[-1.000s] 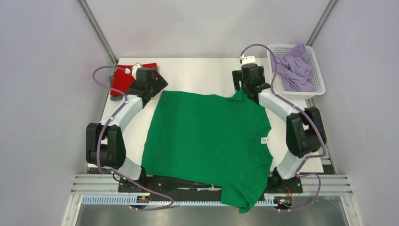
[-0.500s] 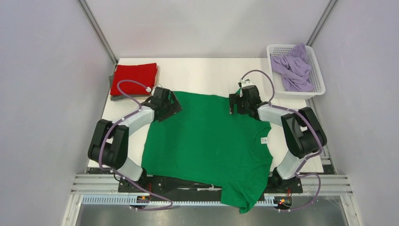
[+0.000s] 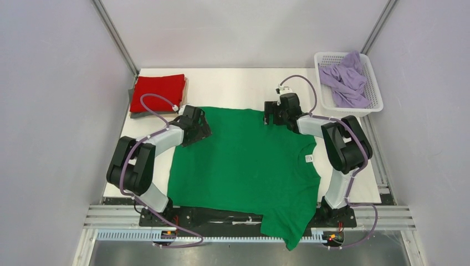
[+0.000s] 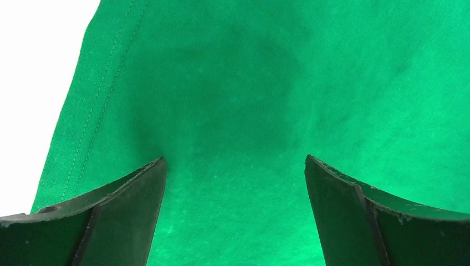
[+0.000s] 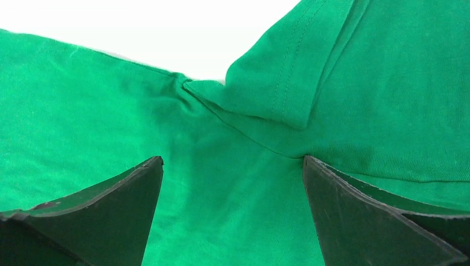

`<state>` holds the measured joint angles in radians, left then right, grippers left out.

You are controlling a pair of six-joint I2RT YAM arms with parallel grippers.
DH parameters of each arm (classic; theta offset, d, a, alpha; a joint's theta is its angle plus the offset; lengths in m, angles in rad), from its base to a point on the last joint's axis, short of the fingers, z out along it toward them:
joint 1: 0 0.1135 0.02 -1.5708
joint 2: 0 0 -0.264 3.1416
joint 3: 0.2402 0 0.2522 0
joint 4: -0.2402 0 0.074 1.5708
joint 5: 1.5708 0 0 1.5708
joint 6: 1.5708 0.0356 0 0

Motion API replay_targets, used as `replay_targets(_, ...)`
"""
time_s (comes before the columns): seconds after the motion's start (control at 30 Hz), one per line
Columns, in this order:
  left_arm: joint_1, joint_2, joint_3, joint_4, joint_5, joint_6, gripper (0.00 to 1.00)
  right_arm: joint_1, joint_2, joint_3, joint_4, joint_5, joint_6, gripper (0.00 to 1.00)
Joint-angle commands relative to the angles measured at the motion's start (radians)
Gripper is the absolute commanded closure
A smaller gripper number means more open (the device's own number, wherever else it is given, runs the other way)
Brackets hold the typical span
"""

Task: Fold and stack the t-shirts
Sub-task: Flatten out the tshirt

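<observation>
Green t-shirt (image 3: 244, 160) lies spread flat across the middle of the white table (image 3: 238, 86), collar to the right. Its near sleeve hangs over the near table edge. The white neck tag (image 3: 308, 159) sits inside the collar; any print on it is too small to read. No other writing is legible.

The white mesh basket (image 3: 324, 58) at the far right corner holds a crumpled lavender t-shirt (image 3: 343, 80), partly draped over the rim. A folded red t-shirt (image 3: 158, 91) rests at the far left corner, on top of something dark that shows only at its edges.

The left gripper (image 3: 202, 128) is at the shirt's far left corner with its jaws spread wide, green cloth visible between them and a stitched hem just outside, nothing clamped. The right gripper (image 3: 270, 113) is at the far edge by the far sleeve, jaws likewise apart (image 5: 233, 163) over the sleeve seam, where the sleeve is folded over the body.
</observation>
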<state>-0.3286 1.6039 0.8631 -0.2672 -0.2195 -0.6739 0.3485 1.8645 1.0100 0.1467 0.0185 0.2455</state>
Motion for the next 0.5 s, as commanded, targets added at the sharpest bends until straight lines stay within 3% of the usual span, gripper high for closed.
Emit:
replay_targets(0.0,0.002,0.026,0.011,-0.019,-0.059,0.043,0.0,-0.002,0.051,0.09,0.044,-0.015,0.003,0.02)
replay_targets(0.47,0.002,0.034,0.024,-0.046,-0.104,0.04,0.0,0.01,-0.089,0.007,0.052,0.064,-0.027,0.02)
